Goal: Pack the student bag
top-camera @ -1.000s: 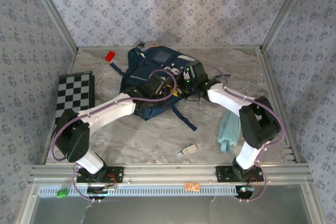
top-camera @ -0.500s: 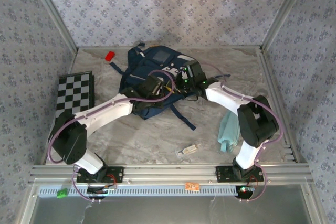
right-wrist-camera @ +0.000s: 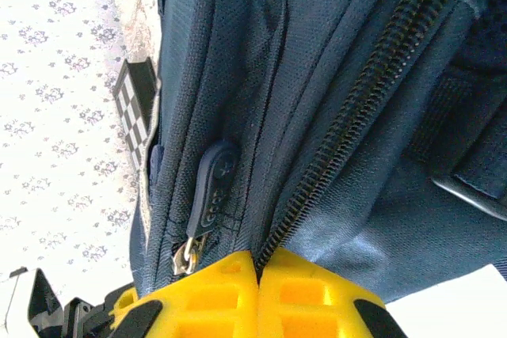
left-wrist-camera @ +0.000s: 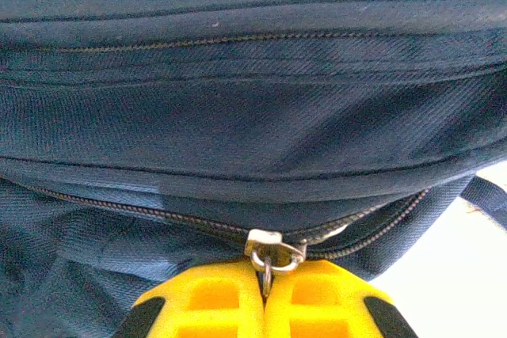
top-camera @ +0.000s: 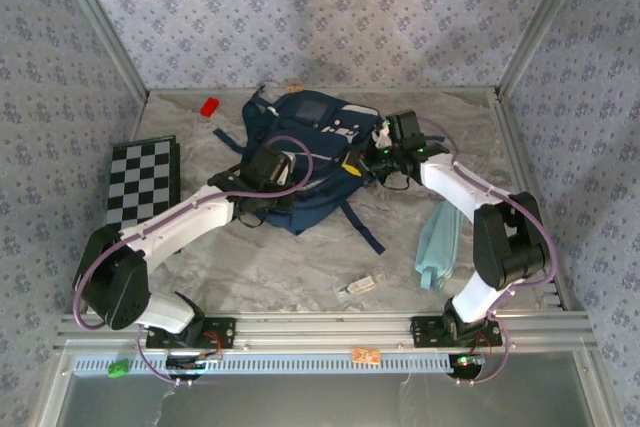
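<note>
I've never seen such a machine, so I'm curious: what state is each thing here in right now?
student bag: lying flat, zip seemingly partly open.
left pincer: shut on zip pull.
right pincer: shut on student bag's zip edge.
teal cloth: crumpled, outside the bag.
checkerboard: lying flat.

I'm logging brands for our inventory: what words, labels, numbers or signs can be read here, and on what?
None can be read.
White patch on the navy blue fabric backpack: dark print, too small to read.
Small orange tag on the grey metal front rail: blurred, unreadable.
Dark rubber zipper tab: embossed marks, not legible.
</note>
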Available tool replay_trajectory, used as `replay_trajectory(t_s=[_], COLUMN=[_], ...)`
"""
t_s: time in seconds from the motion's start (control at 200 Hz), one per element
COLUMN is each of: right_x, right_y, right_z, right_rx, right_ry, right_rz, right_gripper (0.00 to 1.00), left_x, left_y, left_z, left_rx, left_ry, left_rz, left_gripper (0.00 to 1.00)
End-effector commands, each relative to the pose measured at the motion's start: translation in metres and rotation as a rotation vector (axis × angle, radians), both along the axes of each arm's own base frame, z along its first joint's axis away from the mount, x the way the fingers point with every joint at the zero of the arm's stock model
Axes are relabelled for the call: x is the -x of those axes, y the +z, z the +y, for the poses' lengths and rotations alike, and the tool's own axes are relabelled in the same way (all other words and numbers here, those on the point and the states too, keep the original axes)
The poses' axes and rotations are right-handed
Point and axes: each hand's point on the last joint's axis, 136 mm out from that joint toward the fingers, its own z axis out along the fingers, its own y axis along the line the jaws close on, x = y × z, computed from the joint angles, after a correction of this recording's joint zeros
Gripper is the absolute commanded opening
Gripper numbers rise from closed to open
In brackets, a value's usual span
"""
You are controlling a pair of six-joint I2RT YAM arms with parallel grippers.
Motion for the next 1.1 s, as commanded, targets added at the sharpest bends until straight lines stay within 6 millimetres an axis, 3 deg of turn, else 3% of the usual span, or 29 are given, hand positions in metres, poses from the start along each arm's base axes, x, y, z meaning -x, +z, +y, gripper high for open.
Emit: replay_trajectory(t_s=[0.0,0.045,0.065,0.185,0.355,0.445,0.48,0.565,0.76,0.865,1.094], right_x=[-0.031,-0.034,-0.04,-0.047,-0.035,-0.013,0.003,0.022,0.05,0.053,0.036], right_y=[0.005,0.002,0.014,0.021,0.029,0.028,0.016,0.01,0.002,-0.001,-0.011], right_z=[-0.064,-0.072,-0.074,-0.084,-0.065,-0.049,-0.041,-0.022,0.015,0.032,0.049], right_rx=[0.082,0.076,0.075,0.097,0.033,0.046,0.036,-0.027,-0.115,-0.113,-0.144], right_ry=[-0.132,-0.135,-0.134,-0.132,-0.081,-0.088,-0.097,-0.122,-0.208,-0.222,-0.27], right_rz=[-0.05,-0.046,-0.074,-0.095,-0.075,-0.048,-0.01,0.022,0.071,0.07,0.061], right_gripper=[0.0,0.0,0.0,0.0,0.0,0.18,0.24,0.42,0.6,0.6,0.49], left_x=[0.007,0.007,0.008,0.012,0.012,0.008,0.008,0.008,0.011,0.012,0.013], left_y=[-0.016,-0.016,-0.016,-0.009,-0.003,-0.003,-0.001,0.001,0.001,-0.001,0.001], left_z=[0.039,0.034,0.031,0.009,-0.022,-0.026,-0.029,-0.035,-0.04,-0.041,-0.045], left_rx=[-0.122,-0.097,-0.083,-0.018,0.041,0.04,0.045,0.058,0.061,0.057,0.067], left_ry=[0.074,0.069,0.063,0.03,0.006,0.019,0.013,-0.002,-0.018,-0.02,-0.035], left_rz=[0.056,0.066,0.071,0.075,0.062,0.07,0.066,0.06,0.073,0.076,0.071], left_gripper=[0.0,0.0,0.0,0.0,0.0,0.0,0.0,0.0,0.0,0.0,0.0])
